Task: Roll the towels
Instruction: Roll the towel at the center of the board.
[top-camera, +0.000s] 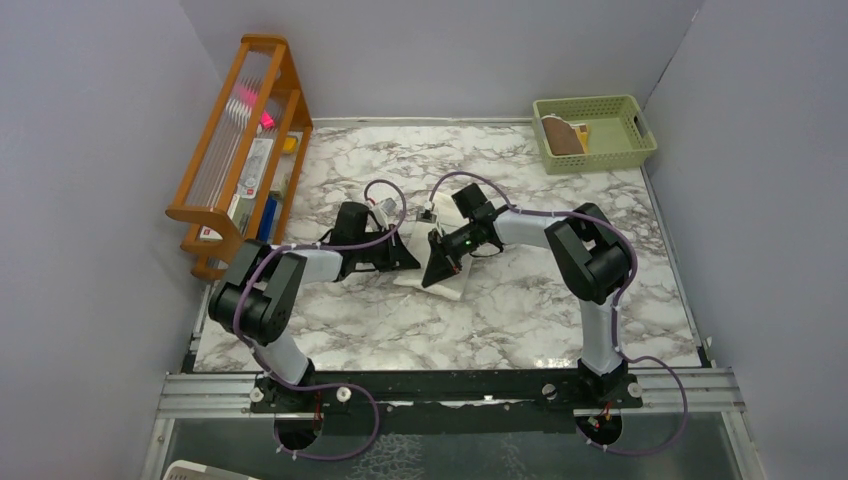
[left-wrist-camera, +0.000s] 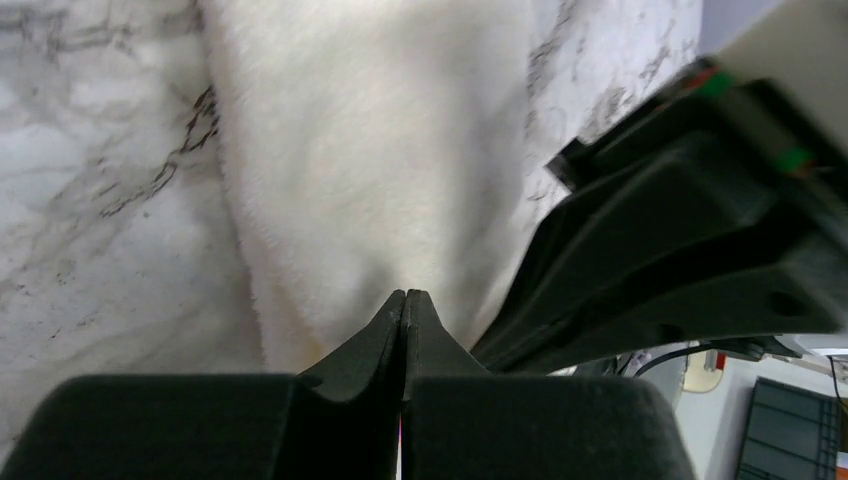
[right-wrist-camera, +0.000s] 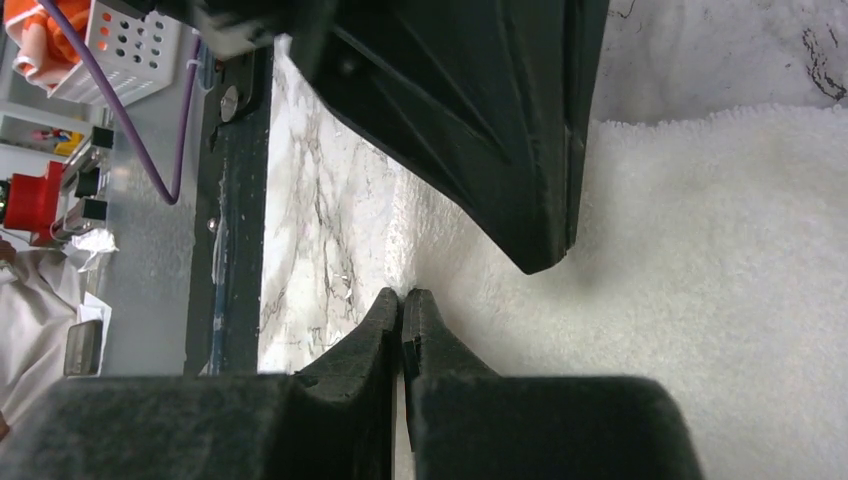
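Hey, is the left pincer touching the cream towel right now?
Touching. The left wrist view shows the left pincer shut, with the cream towel right at its tips.

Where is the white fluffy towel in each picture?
Top external: cream towel, a small pale patch near the middle.
Left wrist: cream towel fills the upper middle.
Right wrist: cream towel covers the right side.
Shared landmark: the marble tabletop around it.

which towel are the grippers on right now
The cream towel mid-table, at the tips of the left gripper and right gripper; the brown towel lies apart in the green basket at the far corner.
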